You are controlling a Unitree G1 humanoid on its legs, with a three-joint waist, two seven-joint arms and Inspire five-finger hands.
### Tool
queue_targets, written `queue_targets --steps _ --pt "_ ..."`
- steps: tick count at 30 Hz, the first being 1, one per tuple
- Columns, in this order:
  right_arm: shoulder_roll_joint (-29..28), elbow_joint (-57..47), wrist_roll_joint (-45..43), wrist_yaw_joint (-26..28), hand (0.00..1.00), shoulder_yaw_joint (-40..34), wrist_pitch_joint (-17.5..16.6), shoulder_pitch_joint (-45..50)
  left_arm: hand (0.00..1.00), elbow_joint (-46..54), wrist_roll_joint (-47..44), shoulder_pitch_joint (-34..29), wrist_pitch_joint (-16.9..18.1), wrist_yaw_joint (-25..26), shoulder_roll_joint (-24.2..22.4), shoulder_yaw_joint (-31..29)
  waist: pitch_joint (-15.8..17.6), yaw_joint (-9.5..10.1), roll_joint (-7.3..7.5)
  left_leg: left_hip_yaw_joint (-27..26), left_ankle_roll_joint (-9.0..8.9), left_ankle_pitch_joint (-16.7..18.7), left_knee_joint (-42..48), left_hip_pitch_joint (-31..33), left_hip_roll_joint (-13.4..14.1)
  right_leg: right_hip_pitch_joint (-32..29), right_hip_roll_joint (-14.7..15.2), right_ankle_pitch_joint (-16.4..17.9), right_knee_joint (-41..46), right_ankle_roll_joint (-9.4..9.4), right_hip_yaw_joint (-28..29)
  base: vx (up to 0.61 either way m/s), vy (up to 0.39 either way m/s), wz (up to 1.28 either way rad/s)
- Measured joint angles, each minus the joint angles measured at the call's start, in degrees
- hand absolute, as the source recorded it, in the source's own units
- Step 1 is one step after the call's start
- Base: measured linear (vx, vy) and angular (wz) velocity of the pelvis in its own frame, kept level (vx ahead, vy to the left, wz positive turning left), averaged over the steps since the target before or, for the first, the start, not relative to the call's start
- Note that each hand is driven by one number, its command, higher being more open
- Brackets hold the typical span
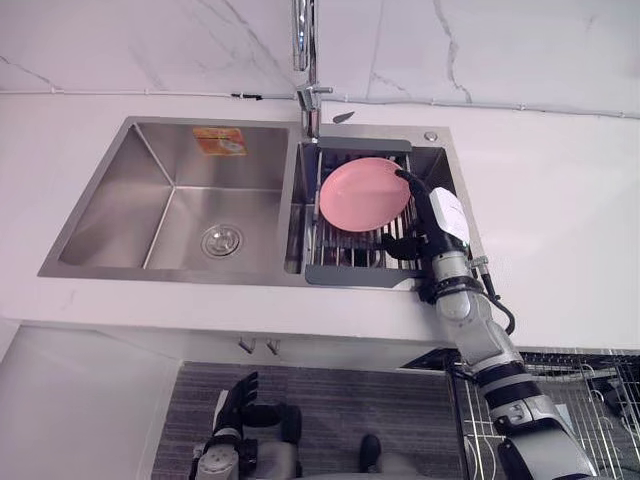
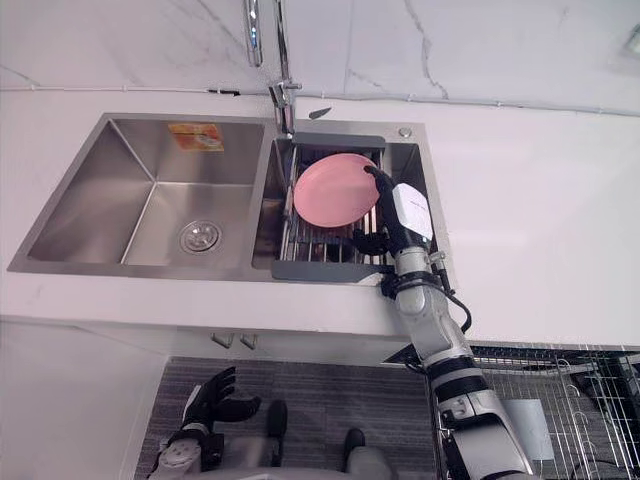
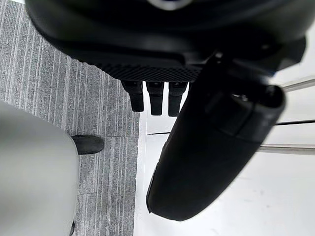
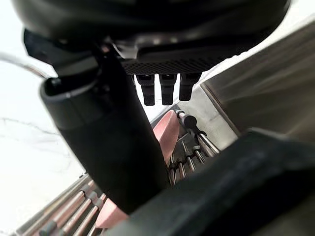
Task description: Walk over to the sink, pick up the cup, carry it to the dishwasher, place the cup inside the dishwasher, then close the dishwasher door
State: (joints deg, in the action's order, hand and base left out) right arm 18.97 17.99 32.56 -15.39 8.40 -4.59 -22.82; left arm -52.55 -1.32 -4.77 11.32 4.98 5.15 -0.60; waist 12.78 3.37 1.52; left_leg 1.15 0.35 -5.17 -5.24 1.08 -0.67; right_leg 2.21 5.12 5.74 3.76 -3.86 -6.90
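Note:
No cup shows; a round pink plate [image 1: 360,195] lies tilted on the dark wire rack [image 1: 345,258] over the sink's right basin. My right hand [image 1: 435,215] reaches in at the plate's right rim. Its fingers stretch straight along the upper right edge and its thumb sits below the lower right edge. In the right wrist view the pink plate [image 4: 165,130] shows between the thumb and the straight fingers [image 4: 167,88], which are not clamped on it. My left hand [image 1: 240,400] hangs low in front of the counter with relaxed fingers, holding nothing.
The steel sink's left basin [image 1: 180,200] has a drain [image 1: 221,241] and an orange sticker on its back wall. A chrome faucet [image 1: 305,50] rises behind the divider. White counter [image 1: 560,220] surrounds the sink. A dishwasher wire rack [image 1: 590,400] stands out at lower right.

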Motion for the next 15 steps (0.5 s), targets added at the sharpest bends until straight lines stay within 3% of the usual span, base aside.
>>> queue_targets --steps 15 --pt "4.55 4.77 5.88 -0.1 0.9 4.42 1.19 -7.51 0.9 0.39 -2.09 0.81 0.3 0.12 0.44 1.14 2.08 0.01 0.07 1.58 0.47 -1.51 -0.03 3.04 0.02 -2.52 -0.11 -1.11 -0.03 -0.51 -0.65 -0.05 0.005 0.03"
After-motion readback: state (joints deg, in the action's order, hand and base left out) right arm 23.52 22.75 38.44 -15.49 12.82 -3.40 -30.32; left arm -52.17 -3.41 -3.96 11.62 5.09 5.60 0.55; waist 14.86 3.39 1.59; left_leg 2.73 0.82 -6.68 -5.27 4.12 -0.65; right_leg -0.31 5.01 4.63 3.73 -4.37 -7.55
